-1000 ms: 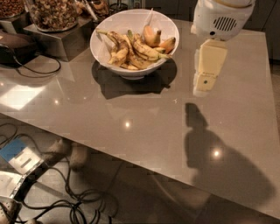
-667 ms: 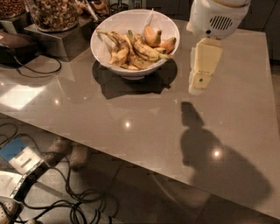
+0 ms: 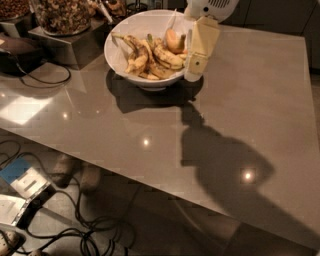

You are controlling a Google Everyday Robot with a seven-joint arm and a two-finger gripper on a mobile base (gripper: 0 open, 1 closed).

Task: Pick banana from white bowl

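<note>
The white bowl [image 3: 120, 57] stands at the back of the grey table and holds a pile of bananas. The long curved banana [image 3: 133, 49] with dark blotches lies on the left side of the pile, stem toward the bowl's left rim. Short plump orange-yellow bananas [image 3: 173, 40] lie at the right. My gripper [image 3: 193, 74], cream-coloured under a white wrist, hangs over the bowl's right rim, to the right of the pile and pointing down. It touches no banana that I can see.
Glass jars of nuts [image 3: 60, 15] stand on a light grey metal box [image 3: 75, 47] behind and left of the bowl. A black device with a cable [image 3: 22, 52] sits at the far left. The table's front edge [image 3: 150, 187] runs diagonally; cables and a power strip [image 3: 27, 182] lie on the floor.
My gripper has moved left and farther back, from the open table right of the bowl to the bowl's right rim. The bowl and bananas have not moved.
</note>
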